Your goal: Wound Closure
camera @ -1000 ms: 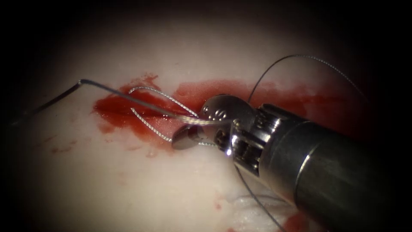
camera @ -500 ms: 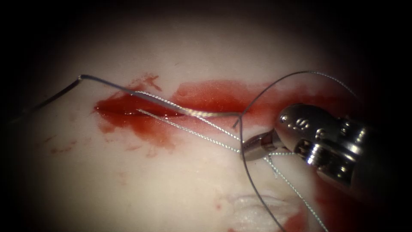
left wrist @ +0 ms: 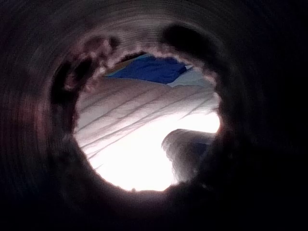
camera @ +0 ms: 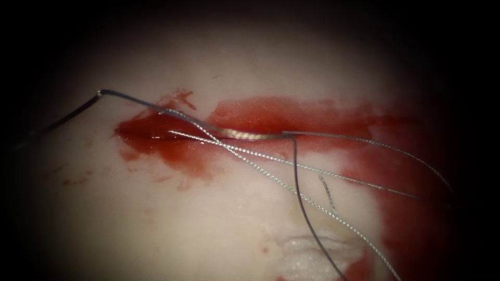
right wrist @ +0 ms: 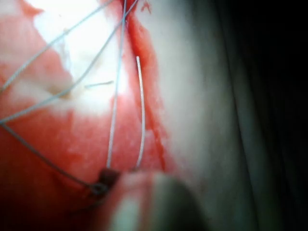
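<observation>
Left of the cut (camera: pixel 151 136), dark thread (camera: pixel 57 120) trails off over the pale tissue (camera: pixel 156 224). A shiny stretch of thread lies along the cut on the red fluid (camera: pixel 260 112), with no tool on it (whether any of it is buried is unclear). Right of the cut, several strands fan out, and they converge at the right tool (right wrist: pixel 108 180). I cannot tell whether it grips them. The strands cross the shiny thread, so a pull could snag or drag it.

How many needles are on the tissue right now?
None that I can make out. A thread lies along the cut, over the red fluid, with thread strands crossing it. A needle could be hidden in the dark edges.
</observation>
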Motion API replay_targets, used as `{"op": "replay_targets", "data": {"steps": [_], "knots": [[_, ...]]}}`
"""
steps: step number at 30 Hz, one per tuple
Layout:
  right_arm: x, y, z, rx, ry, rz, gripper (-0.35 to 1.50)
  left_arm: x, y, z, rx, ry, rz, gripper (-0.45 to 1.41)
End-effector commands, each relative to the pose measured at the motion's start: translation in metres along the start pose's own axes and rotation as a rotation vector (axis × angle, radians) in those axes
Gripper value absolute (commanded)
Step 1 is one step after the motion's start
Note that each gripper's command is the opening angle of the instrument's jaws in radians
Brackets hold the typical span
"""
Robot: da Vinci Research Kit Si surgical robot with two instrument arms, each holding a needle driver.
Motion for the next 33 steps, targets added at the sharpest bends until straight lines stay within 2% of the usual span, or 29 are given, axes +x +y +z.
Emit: {"op": "replay_targets", "data": {"steps": [1,9,14,18,27,33], "knots": [[-0.0002,0.0007,-0.0001,-0.012,0.011,0.008,-0.35,-0.001,-0.0009,0.0003,0.003,-0.003,0.007,-0.45],[-0.0017,0.0006,-0.001,-0.018,0.021,0.063,-0.35,-0.001,-0.0009,0.0003,0.004,-0.002,0.006,-0.45],[-0.0032,0.001,-0.0021,-0.038,-0.004,0.088,-0.35,-0.001,-0.001,0.0002,0.003,-0.004,0.005,-0.45],[-0.0054,0.0015,-0.0035,-0.057,-0.029,0.115,-0.35,-0.001,-0.001,0.0003,0.003,-0.005,0.005,-0.45],[-0.0081,0.0014,-0.0047,-0.065,-0.037,0.162,-0.35,-0.001,-0.001,0.0003,0.003,-0.005,0.005,-0.45],[-0.011,0.0014,-0.0059,-0.096,-0.051,0.196,-0.35,-0.001,-0.001,0.0003,0.003,-0.005,0.005,-0.45]]}}
